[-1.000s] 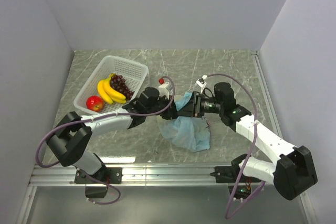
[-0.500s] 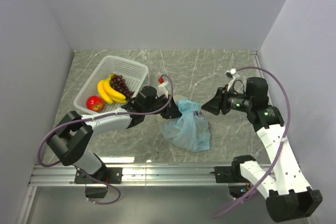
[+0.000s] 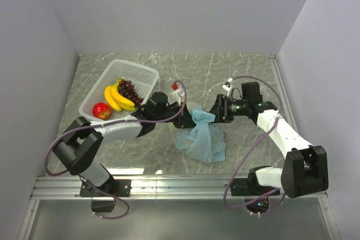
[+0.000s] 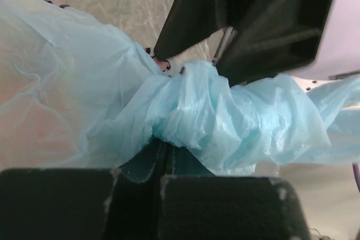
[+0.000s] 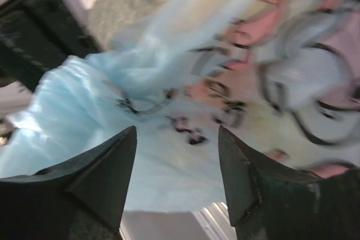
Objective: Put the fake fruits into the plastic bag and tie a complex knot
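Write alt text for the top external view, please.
The left gripper pinches the bunched top of a crumpled light-blue plastic bag mid-table, and the right gripper hangs open beside it. A white basket at rear left holds bananas, grapes and a red apple.

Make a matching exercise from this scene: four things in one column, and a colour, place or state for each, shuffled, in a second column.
Things:
1. apple
2. bag
3. left gripper
4. right gripper

Descriptions:
A. open
B. red, in the basket
C. shut on bunched plastic
D. light blue, crumpled

Pairs: 1-B, 2-D, 3-C, 4-A
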{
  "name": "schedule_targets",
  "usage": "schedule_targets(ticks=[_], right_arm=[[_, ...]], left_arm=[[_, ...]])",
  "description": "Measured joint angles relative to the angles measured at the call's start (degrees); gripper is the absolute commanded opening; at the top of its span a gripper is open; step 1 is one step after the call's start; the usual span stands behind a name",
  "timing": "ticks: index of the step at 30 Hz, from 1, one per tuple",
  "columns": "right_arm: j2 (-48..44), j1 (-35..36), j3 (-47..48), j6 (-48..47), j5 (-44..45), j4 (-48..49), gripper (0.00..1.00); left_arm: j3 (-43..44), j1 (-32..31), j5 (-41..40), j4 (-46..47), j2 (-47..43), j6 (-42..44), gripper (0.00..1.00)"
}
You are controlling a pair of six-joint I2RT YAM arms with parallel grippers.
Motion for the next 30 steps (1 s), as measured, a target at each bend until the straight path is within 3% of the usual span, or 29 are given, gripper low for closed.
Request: schedule_targets(ticks=[11, 20, 25, 30], right_arm=[[4.8, 10.1, -6.1, 14.5, -5.2, 15.7, 0.75], [6.2, 13.1, -11.2, 34.9, -7.1, 38.7, 0.75], [6.2, 14.7, -11.7, 41.0, -6.1, 45.3, 0.73], [5.7, 14.8, -12.5, 41.7, -5.9, 46.5, 0.67]], left_arm=[[-1.9, 0.8, 6.6, 8.4, 4.2, -5.6, 0.0], [-4.3, 2.8, 11.8, 23.4, 7.4, -14.5, 0.0], [-4.3, 3.2, 12.8, 30.8, 9.8, -19.0, 0.0], [-4.2, 3.1, 12.3, 31.1, 10.1, -19.1, 0.0]])
